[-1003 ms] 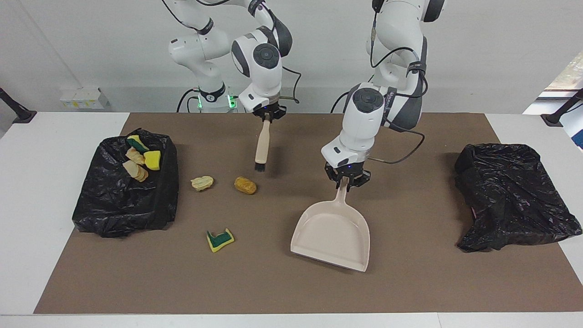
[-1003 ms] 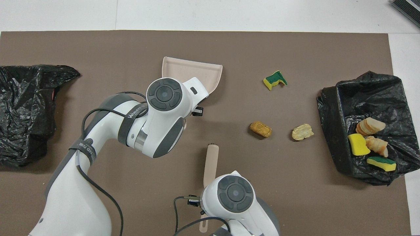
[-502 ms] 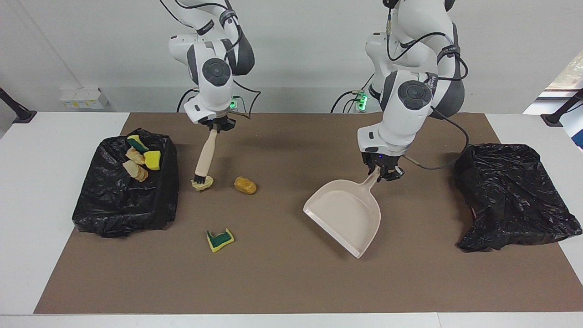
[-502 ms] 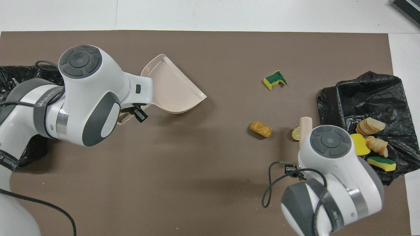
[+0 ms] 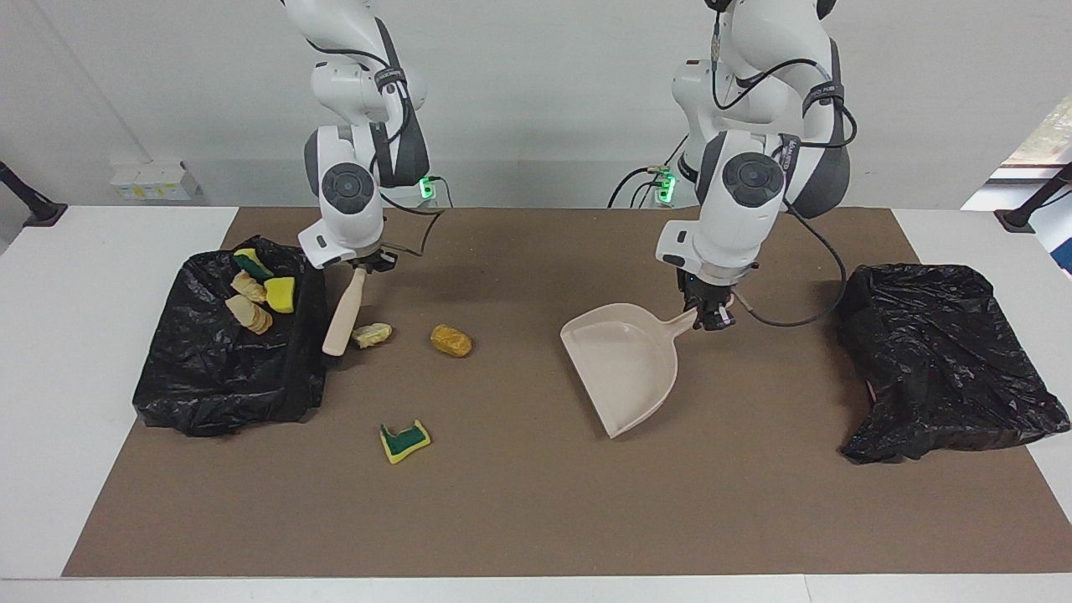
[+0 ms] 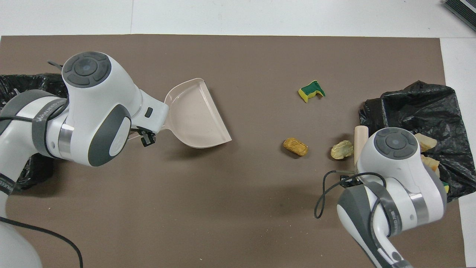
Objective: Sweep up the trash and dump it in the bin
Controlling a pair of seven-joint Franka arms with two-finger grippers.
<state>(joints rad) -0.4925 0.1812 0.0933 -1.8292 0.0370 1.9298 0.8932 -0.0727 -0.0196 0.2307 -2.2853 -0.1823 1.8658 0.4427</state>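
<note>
My right gripper (image 5: 366, 261) is shut on a beige brush (image 5: 342, 316), which slants down between the bin (image 5: 234, 377) and a pale lump of trash (image 5: 371, 334). An orange-brown lump (image 5: 450, 340) lies beside the pale one, toward the left arm's end. A yellow-and-green sponge piece (image 5: 404, 440) lies farther from the robots. My left gripper (image 5: 708, 315) is shut on the handle of the beige dustpan (image 5: 624, 364), whose mouth (image 6: 195, 115) faces the trash. Several scraps (image 5: 255, 293) sit in the bin (image 6: 420, 104). From overhead the brush (image 6: 360, 143) touches the pale lump (image 6: 342, 149).
A second black bag (image 5: 938, 360) is heaped at the left arm's end of the brown mat (image 5: 536, 519). White table shows around the mat. The right wrist covers part of the bin in the overhead view.
The right arm carried the brush toward the bin, past the pale lump, which shifted slightly. The left arm swung the dustpan toward its own end and turned its mouth toward the trash.
</note>
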